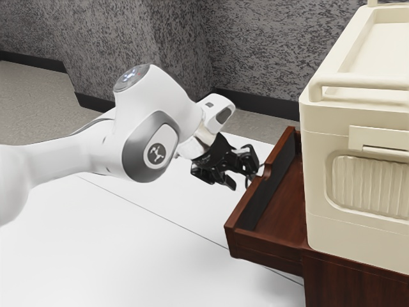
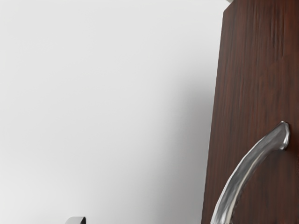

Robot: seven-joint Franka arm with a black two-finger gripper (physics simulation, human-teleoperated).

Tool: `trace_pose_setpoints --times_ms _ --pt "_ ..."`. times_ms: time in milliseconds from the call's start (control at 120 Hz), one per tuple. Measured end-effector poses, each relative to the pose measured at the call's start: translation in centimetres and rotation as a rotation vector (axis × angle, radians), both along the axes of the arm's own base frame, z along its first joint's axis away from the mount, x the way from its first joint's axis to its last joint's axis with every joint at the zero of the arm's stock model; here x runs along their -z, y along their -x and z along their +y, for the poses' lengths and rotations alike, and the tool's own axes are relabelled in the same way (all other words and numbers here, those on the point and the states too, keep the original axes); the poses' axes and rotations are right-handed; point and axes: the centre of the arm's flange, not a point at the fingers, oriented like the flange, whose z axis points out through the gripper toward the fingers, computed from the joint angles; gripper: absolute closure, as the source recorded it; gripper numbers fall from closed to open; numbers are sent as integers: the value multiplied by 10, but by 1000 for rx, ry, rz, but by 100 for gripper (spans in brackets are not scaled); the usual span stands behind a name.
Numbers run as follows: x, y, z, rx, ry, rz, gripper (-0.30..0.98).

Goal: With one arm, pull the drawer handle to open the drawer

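In the exterior view, the drawer point(image 1: 268, 244) is out at the gripper's point(image 1: 242, 178) four o'clock, jaws spread by the handle point(image 2: 247, 163).

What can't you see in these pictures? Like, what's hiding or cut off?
- Handle's other end: wrist view, cut off by the lower edge.
- Back of the drawer: exterior view, hidden by the cream box.
- Rest of the cream box: exterior view, cut off by the right edge.
- Cabinet's bottom: exterior view, cut off by the lower edge.
- My arm's base: exterior view, past the left edge.
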Motion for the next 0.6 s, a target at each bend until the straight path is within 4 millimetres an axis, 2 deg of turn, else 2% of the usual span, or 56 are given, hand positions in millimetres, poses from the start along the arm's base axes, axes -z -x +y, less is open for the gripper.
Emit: trace_pose_setpoints --times_ms 600 --pt "1 5 8 -11 -20 5 36"
